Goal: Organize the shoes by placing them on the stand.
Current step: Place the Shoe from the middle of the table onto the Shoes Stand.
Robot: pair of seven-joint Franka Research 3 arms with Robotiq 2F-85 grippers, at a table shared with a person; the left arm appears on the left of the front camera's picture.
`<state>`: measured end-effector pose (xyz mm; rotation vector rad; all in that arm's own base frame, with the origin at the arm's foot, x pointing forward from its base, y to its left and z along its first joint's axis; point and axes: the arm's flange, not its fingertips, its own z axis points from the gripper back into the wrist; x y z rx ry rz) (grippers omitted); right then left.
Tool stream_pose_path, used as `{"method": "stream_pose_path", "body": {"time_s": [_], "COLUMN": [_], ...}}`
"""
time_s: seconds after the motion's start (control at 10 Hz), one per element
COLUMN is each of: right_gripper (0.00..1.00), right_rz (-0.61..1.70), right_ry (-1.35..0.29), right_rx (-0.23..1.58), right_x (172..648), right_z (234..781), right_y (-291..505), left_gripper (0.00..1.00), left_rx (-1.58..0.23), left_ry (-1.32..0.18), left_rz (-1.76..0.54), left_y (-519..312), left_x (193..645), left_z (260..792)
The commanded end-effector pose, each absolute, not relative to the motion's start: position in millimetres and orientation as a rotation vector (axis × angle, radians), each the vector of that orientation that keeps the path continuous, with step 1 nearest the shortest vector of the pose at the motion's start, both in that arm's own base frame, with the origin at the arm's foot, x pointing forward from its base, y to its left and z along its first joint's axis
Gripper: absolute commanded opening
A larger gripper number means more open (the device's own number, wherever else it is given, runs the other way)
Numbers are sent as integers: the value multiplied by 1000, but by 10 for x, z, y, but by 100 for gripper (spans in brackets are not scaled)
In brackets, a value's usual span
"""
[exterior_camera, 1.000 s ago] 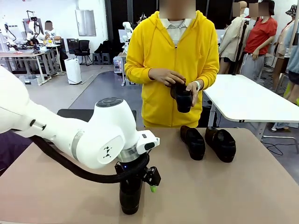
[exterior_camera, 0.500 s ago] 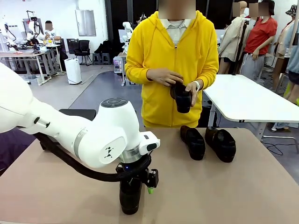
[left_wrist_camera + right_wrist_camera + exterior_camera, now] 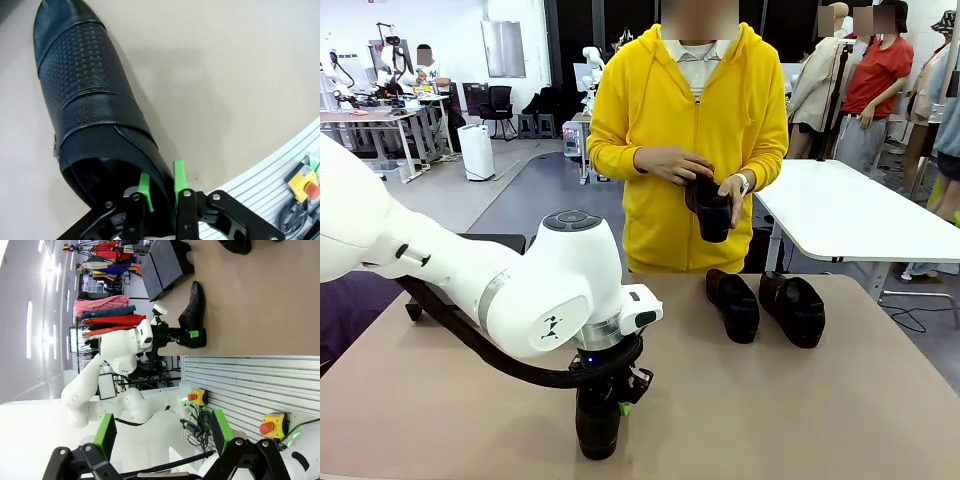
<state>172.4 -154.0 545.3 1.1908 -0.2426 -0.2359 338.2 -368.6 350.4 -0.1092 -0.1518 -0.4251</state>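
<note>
Right gripper (image 3: 162, 432): jaws spread wide, nothing between the green pads. It shows at the bottom edge of the right wrist view.
Left gripper (image 3: 620, 398): lower centre-left of the front view, pointing down from the white left arm. It is clamped on the rim of a shoe. In the left wrist view (image 3: 161, 184) one green pad sits inside the shoe opening and the other outside, with the shoe wall pinched between them.
Gripped shoe (image 3: 598, 428): black, with glossy and textured bands. It stands directly under the left gripper, near the bottom edge of the front view. In the left wrist view (image 3: 90, 100) its toe points to the upper left of the frame. The sole faces the table; contact with the surface cannot be confirmed.
Table (image 3: 800, 400): tan top across the lower half of the front view.
Two shoes (image 3: 733, 305): black, side by side on the table, right of centre in the front view. They are well apart from the gripped shoe, heels toward the camera.
Stand (image 3: 505, 241): black flat panel at the left-centre of the front view, beyond the left arm and partly hidden by it. In the right wrist view (image 3: 165, 262) it sits at the upper centre, with no shoe on the visible part.
Person (image 3: 690, 120): yellow hooded jacket, at the far edge of the table, upper centre of the front view.
Held shoe (image 3: 710, 215): black, in both of the person's hands (image 3: 675, 165) at waist height, above the two shoes.
</note>
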Motion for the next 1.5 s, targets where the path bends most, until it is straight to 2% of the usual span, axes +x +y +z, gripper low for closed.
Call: {"method": "stream_pose_path", "body": {"time_s": [0.0, 0.3, 0.6, 0.7, 0.9, 1.1, 1.2, 1.4], "right_gripper": [100, 100, 100, 100, 100, 100, 100, 100], "right_rz": [-217, -217, -217, -217, -217, -217, -217, -217], "right_ry": [-264, -264, -264, -264, -264, -264, -264, -264], "right_rx": [1207, 1207, 1207, 1207, 1207, 1207, 1207, 1207], "right_x": [1741, 1741, 1741, 1741, 1741, 1741, 1741, 1741], "right_z": [5482, 5482, 5482, 5482, 5482, 5482, 5482, 5482], "right_y": [-1543, -1543, -1543, -1543, -1543, -1543, -1543, -1543], "left_gripper": [0, 0, 0, 0, 0, 0, 0, 0], "left_rx": [-63, -77, -162, -154, -151, -205, -227, -177], "left_ry": [-165, -156, -149, -206, -308, -381, -354, -341], "left_rz": [-395, -392, -476, -494, -456, -428, -393, -421], "left_y": [-3693, -3607, -3198, -2915, -2371, -1867, -1767, -2054], "left_x": [3431, 3430, 3324, 3243, 3083, 2969, 2929, 3017], "left_z": [3567, 3695, 4658, 5023, 5419, 5541, 5524, 5695]}}
